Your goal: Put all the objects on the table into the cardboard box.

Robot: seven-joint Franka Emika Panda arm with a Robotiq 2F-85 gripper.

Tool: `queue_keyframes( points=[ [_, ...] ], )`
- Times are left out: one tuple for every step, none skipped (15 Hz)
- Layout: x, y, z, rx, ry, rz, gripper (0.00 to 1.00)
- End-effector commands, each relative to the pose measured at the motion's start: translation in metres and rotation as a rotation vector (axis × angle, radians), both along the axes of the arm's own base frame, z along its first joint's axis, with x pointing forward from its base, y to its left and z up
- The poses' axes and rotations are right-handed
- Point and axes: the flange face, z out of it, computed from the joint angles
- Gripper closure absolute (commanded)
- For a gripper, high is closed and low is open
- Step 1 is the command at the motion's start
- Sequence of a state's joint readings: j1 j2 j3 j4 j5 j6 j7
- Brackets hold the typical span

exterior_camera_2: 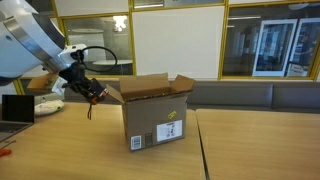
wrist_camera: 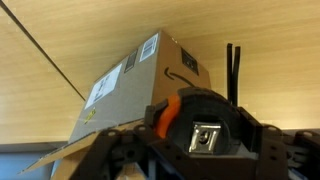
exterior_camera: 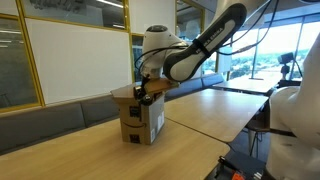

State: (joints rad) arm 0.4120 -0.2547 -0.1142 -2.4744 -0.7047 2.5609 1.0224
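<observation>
An open cardboard box (exterior_camera: 143, 118) with shipping labels stands on the wooden table (exterior_camera: 200, 115). It also shows in the other exterior view (exterior_camera_2: 155, 122) and in the wrist view (wrist_camera: 135, 75). My gripper (exterior_camera_2: 92, 91) hangs beside the box's open flap, well above the table, and shows at the box's top edge (exterior_camera: 146, 90). In the wrist view my gripper (wrist_camera: 196, 150) is shut on a grey and orange tape measure (wrist_camera: 195, 115) with a metal clip. No other loose task objects show on the table.
A laptop (exterior_camera_2: 14, 108) sits on the table edge beside my arm. A grey bench (exterior_camera_2: 260, 96) and glass walls run behind the table. A second table (exterior_camera: 240, 85) lies further back. A white machine part (exterior_camera: 292, 110) stands at the frame's edge.
</observation>
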Motion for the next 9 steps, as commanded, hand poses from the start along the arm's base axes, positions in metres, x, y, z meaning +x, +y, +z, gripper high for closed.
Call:
queue_keyframes(
  points=[
    [0.011,0.004,0.039,-0.017,-0.067,-0.019,0.47],
    [0.017,0.003,0.049,-0.018,-0.091,-0.020,0.47],
    [0.021,0.001,0.056,-0.018,-0.106,-0.022,0.47],
    [0.029,-0.003,0.066,-0.016,-0.129,-0.028,0.47],
    [0.036,-0.009,0.075,-0.014,-0.151,-0.036,0.47],
    [0.045,-0.017,0.086,-0.008,-0.172,-0.047,0.47],
    [0.053,-0.025,0.096,-0.002,-0.190,-0.059,0.47],
    [0.062,-0.035,0.107,0.004,-0.209,-0.071,0.47],
    [0.071,-0.044,0.116,0.010,-0.225,-0.084,0.47]
  ],
)
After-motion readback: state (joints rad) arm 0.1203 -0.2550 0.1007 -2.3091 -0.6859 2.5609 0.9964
